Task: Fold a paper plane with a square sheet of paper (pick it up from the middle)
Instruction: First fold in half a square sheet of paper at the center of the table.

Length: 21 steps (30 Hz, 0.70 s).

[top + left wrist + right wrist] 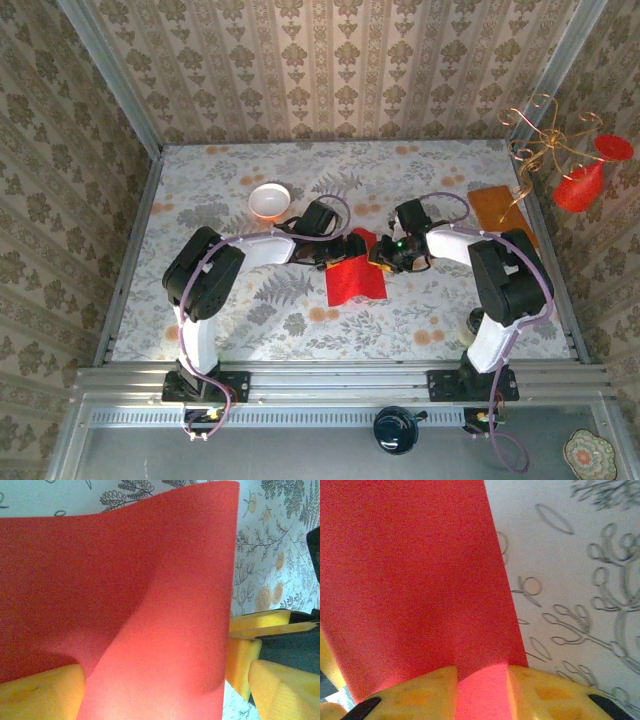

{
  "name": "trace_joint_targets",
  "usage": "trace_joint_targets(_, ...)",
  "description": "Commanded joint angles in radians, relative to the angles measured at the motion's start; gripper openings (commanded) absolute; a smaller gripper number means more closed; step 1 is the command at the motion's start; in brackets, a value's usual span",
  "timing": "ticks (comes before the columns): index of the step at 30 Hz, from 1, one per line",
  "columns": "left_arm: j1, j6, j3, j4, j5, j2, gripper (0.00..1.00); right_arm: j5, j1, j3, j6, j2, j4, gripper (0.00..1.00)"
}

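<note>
Well, the square sheet of paper (pixel 356 280) lay central on the table (pixel 250 330), one edge curled, no dart shape yet: nearly all folding looked left. The left gripper (pixel 340 252) stood jaws wide apart; the right gripper (pixel 384 258) narrowly straddled a ridge, pinch unclear.

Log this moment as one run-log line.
square sheet of paper: red, partly curled up, no plane yet | left gripper: open, straddling the raised sheet | right gripper: open, straddling a ridge in it
</note>
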Motion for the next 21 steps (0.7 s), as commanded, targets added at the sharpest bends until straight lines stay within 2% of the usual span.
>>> trace_joint_targets(1, 0.009, 0.013, -0.014, -0.085, -0.055, 0.014, 0.85, -0.024, 0.026, -0.002, 0.022, 0.036, -0.021, 0.35)
trace_joint_targets(7, 0.011, 0.019, -0.017, -0.095, -0.074, 0.013, 0.75, -0.039, 0.043, -0.032, 0.04, 0.03, 0.024, 0.35)
trace_joint_targets(13, 0.017, 0.059, -0.016, -0.095, -0.087, 0.004, 0.51, 0.012, 0.035, -0.104, 0.04, -0.095, 0.093, 0.37)
trace_joint_targets(17, 0.031, 0.096, -0.037, -0.052, -0.071, -0.046, 0.39, 0.049, 0.004, -0.167, 0.051, -0.236, 0.149, 0.45)
trace_joint_targets(21, 0.054, 0.158, -0.063, -0.022, -0.059, -0.136, 0.32, 0.041, -0.047, -0.223, 0.06, -0.368, 0.207, 0.55)
